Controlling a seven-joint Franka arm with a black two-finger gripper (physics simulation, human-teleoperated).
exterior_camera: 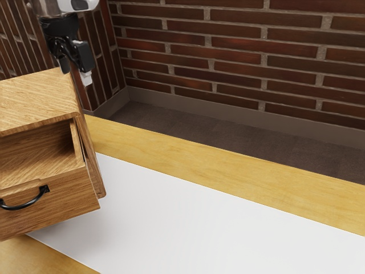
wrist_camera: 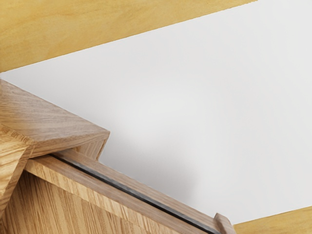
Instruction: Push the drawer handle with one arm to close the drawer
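My gripper (exterior_camera: pixel 76 75) hangs above the wooden cabinet's far top corner in the exterior view, its fingers apart with nothing seen between them. Below it, the cabinet (exterior_camera: pixel 37 100) stands at that view's left edge. Its drawer (exterior_camera: pixel 57 202) is pulled out, showing the hollow inside. A curved black handle (exterior_camera: pixel 25 204) is fixed to the drawer front, well below my gripper and away from it. The wrist view looks down on the cabinet (wrist_camera: pixel 48 112) and the extended drawer (wrist_camera: pixel 97 187), with a dark rail along the drawer's side.
A white sheet (exterior_camera: pixel 188 211) covers much of the yellow wooden table (exterior_camera: pixel 228 162) beside the cabinet. Brick walls (exterior_camera: pixel 228 57) rise behind, beyond a strip of dark floor (exterior_camera: pixel 188 125).
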